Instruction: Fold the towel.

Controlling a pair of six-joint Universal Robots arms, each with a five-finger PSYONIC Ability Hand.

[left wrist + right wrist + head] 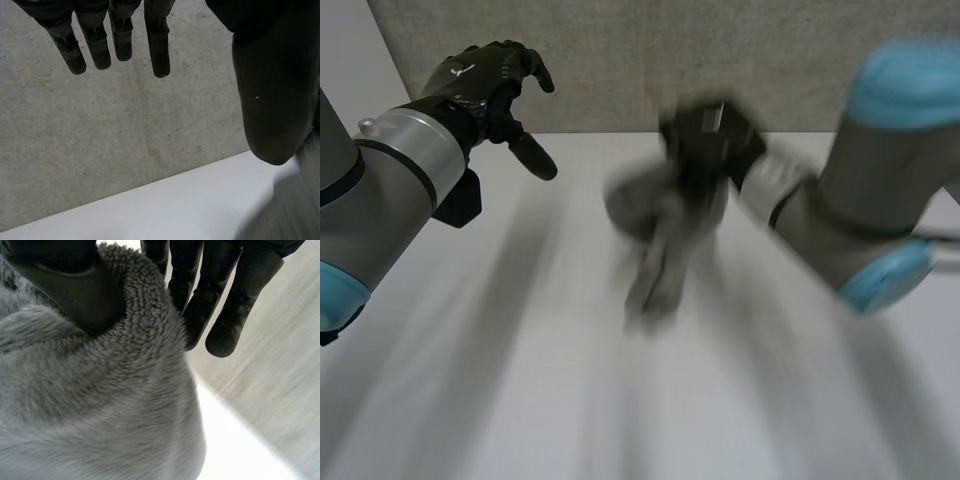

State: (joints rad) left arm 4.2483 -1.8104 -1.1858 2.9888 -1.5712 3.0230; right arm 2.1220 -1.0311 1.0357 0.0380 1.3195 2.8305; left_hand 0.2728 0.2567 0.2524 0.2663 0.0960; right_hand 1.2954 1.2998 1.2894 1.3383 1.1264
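**Pinching the towel (660,240) up off the table (470,380) with the right hand (712,140), left hand (485,80) free**

Holding it bunched and dangling over the middle of the white table, toward the far edge, just in front of the grey wall (650,50). Hanging down from the right hand in a long clump, with a rounder lump of cloth beside the palm. No telling from the head view about contact between the low end and the tabletop.

Definitely clamped though. Squeezing a fold of the fluffy grey pile between thumb (75,290) and curled fingers (200,305) in the right wrist view, thumb side dug well into the cloth. Spilling out under the palm in a big soft mound, with bare white tabletop just beyond. Coming in from the right side on a grey arm (880,170) with light-blue caps.

Over on the left, gripping nothing at all. Hovering up by the wall, well apart from the towel, with fingers loose and spread and the thumb poking out to the side. Same deal in the left wrist view: fingers apart, fat thumb off to one side, wall, the table's far edge and a blur of grey towel past them.
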